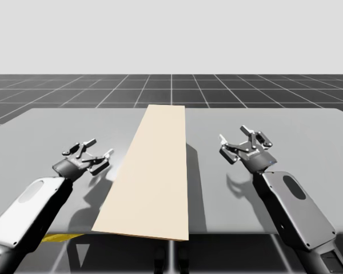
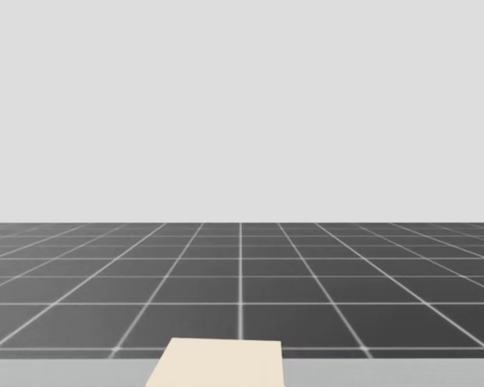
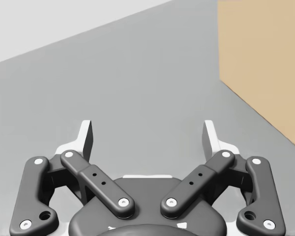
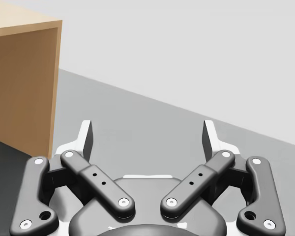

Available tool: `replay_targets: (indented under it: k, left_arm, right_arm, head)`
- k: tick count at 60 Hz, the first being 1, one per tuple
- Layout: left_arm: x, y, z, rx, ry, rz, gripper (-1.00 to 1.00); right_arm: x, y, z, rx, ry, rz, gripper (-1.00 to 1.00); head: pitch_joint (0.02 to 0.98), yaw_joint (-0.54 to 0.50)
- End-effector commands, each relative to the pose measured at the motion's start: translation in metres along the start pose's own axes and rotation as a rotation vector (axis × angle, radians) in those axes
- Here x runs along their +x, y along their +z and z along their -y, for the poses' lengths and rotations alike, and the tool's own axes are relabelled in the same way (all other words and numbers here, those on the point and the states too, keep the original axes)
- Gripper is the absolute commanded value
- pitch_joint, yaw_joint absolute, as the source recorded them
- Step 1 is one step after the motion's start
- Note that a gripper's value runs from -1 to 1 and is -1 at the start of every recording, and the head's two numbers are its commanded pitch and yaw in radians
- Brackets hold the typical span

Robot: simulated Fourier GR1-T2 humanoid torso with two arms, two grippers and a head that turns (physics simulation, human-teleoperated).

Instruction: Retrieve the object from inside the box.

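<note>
Box [image 1: 148, 171] between left tool [image 1: 99, 147] and right tool [image 1: 233, 135], both spread and empty.

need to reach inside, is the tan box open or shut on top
Looks shut: in the high view the tan box has one unbroken flat top panel, no gap or flap.

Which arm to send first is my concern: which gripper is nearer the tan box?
Left, by a little. My left gripper hovers just off the left wall of the tan box; my right gripper stands farther off its right side. Both are open.
</note>
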Motion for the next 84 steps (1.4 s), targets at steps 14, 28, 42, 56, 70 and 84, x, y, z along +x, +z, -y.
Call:
replay_targets:
  k: [14, 28, 42, 56, 70, 84]
  left_arm:
    - [-0.009, 0.011, 0.06, -0.391, -0.133, -0.01, -1.0]
    - [-0.013, 0.006, 0.063, -0.396, -0.148, -0.026, -1.0]
    - [-0.016, 0.005, 0.066, -0.402, -0.165, -0.033, -1.0]
    - [-0.016, 0.004, 0.068, -0.404, -0.178, -0.033, -1.0]
    - [-0.016, 0.005, 0.068, -0.401, -0.199, -0.038, -1.0]
    - [-0.015, 0.006, 0.068, -0.399, -0.212, -0.036, -1.0]
  right_arm:
    - [-0.008, 0.022, -0.057, 0.445, 0.028, 0.098, -1.0]
    - [-0.011, 0.021, -0.097, 0.549, -0.097, 0.072, -1.0]
    - [-0.036, 0.004, -0.107, 0.675, -0.145, 0.084, -1.0]
    - [-0.056, -0.027, -0.123, 0.805, -0.149, 0.072, -1.0]
    - [-0.076, -0.059, -0.153, 0.91, -0.214, 0.037, -1.0]
    - [-0.099, -0.07, -0.179, 0.966, -0.256, -0.072, -1.0]
  head:
    - [0.063, -0.01]
    - [0.072, -0.02]
    - [0.089, -0.03]
    - [0.112, -0.03]
    - [0.137, -0.02]
    - [0.162, -0.03]
